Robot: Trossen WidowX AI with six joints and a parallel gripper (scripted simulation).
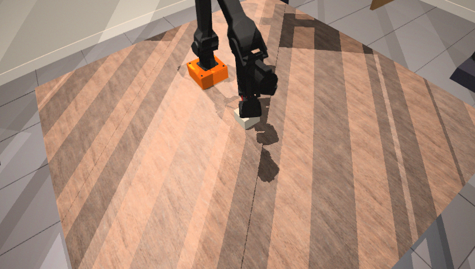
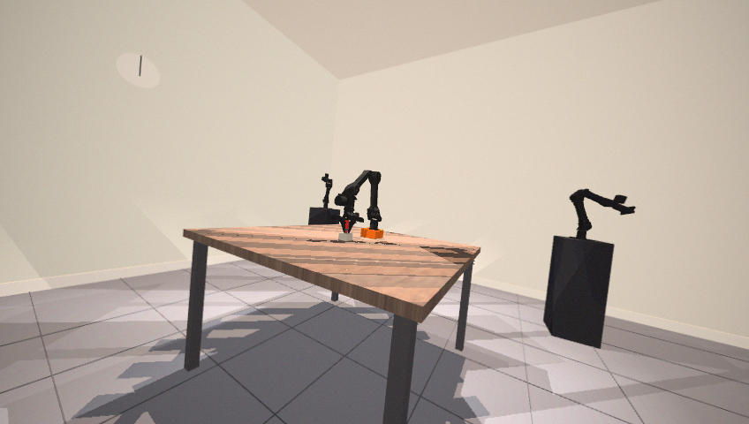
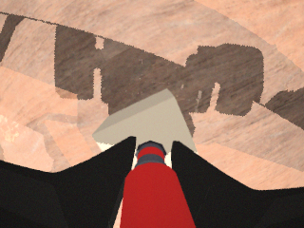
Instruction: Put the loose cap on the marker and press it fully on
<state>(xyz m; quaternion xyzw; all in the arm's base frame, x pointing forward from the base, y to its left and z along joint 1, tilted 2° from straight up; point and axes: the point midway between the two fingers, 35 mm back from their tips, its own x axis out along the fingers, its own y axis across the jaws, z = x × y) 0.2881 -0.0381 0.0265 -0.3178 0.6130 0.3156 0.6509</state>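
My gripper (image 1: 249,108) (image 2: 347,226) (image 3: 154,144) points straight down over the beige holder block (image 1: 246,123) (image 2: 344,237) (image 3: 146,121) and is shut on the red cap (image 3: 155,216) (image 2: 346,223). In the wrist view the cap runs down between the two black fingers. Just below its lower end a grey band and a short red piece of the marker (image 3: 151,154) show, in line with the cap and right above the block. The rest of the marker is hidden by the cap and block. I cannot tell how far the cap sits on it.
The arm's orange base (image 1: 207,71) (image 2: 372,232) stands on the wooden table (image 1: 316,186) (image 2: 399,278) just behind the block. A second arm on a black pedestal (image 2: 578,289) stands off to the right of the table. A dark box (image 2: 321,214) with a small arm is behind the table.
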